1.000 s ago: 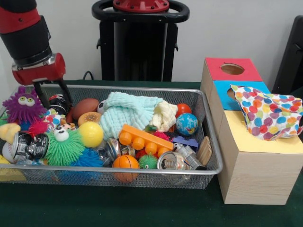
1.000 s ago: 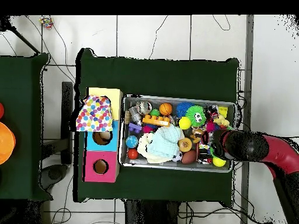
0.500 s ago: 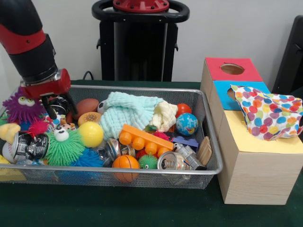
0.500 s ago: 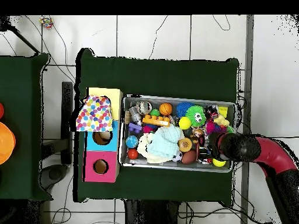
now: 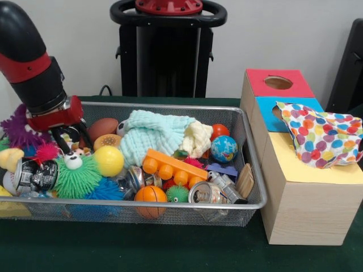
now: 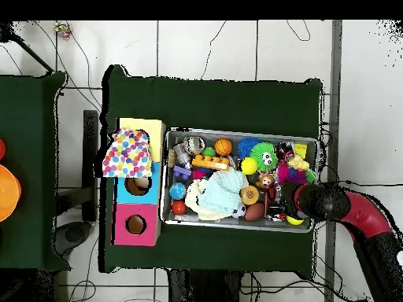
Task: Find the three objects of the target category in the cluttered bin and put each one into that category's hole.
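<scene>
My gripper [image 5: 71, 139] hangs low in the left end of the wire bin [image 5: 170, 107], open, its black fingers [image 5: 59, 140] straddling a black-and-white object that I cannot identify. Just left of it is a purple fuzzy monster [image 5: 16, 131], partly hidden by my arm. A brown football [image 5: 102, 127] and a yellow ball [image 5: 109, 160] lie to its right. A green spiky toy [image 5: 77, 176] and a crushed can [image 5: 34, 174] sit in front. In the overhead view my arm [image 6: 321, 201] covers the bin's right end and hides the gripper.
A mint cloth [image 5: 150, 136], orange brick [image 5: 170, 164], globe ball [image 5: 224, 148], basketball [image 5: 150, 195] and another can [image 5: 206, 193] fill the bin. Right of it stands the wooden box with a red-top hole [image 5: 278, 83], a blue section [image 5: 265, 107] and a polka-dot cloth [image 5: 321, 136].
My gripper has come down into the bin's left end, and the arm now hides the purple monster's face. Only the monster in the bin has visibly shifted.
</scene>
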Motion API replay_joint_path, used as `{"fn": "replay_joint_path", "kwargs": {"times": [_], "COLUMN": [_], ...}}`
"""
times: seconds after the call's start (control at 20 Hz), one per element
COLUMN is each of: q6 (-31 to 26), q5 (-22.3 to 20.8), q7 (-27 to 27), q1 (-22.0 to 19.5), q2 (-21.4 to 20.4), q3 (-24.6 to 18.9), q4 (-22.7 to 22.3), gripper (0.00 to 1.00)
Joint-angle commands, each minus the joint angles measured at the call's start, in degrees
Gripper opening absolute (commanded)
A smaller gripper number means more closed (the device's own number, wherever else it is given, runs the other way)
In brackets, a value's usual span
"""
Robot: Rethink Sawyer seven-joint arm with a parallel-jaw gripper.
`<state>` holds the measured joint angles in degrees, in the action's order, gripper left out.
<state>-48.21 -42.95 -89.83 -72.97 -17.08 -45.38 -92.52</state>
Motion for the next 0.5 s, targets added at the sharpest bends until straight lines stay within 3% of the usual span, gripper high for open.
{"fn": "replay_joint_path", "kwargs": {"times": [0.05,0.3,0.5], "q6": [0.81,0.70,-3.07], "q5": [-4.64,-4.03,-0.51], "q7": [23.91,23.17,21.75], "q1": [-1.10,-0.56,-0.31], "q2": [5.70,3.51,-2.16], "q3": [-0.72,-0.75,-2.11], "q4": [8.63,8.09,5.45], "gripper": [1.00,1.00,1.00]}}
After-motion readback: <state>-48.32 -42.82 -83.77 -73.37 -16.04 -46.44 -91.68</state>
